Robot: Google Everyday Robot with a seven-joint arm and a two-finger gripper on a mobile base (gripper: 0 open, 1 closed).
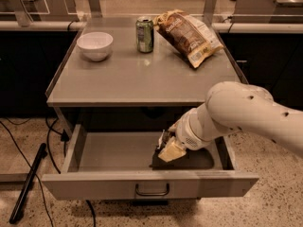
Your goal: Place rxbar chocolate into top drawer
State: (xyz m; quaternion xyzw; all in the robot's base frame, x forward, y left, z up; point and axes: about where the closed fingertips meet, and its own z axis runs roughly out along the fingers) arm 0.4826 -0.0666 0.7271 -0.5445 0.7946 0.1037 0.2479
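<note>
The top drawer [94,186] is pulled open below the grey table top, its curved handle centred on the front panel. My gripper [169,150] reaches down inside the drawer, right of its middle, just above the floor. It is shut on the rxbar chocolate [162,140], of which only a small dark end shows at the gripper's left side. The white arm covers the drawer's right rear part.
On the table top [132,79] stand a white bowl [95,45], a green can [145,34] and a large brown-and-yellow chip bag [187,36]. A black pole [28,183] and cables lie on the floor at the left. The drawer's left half [113,150] is bare.
</note>
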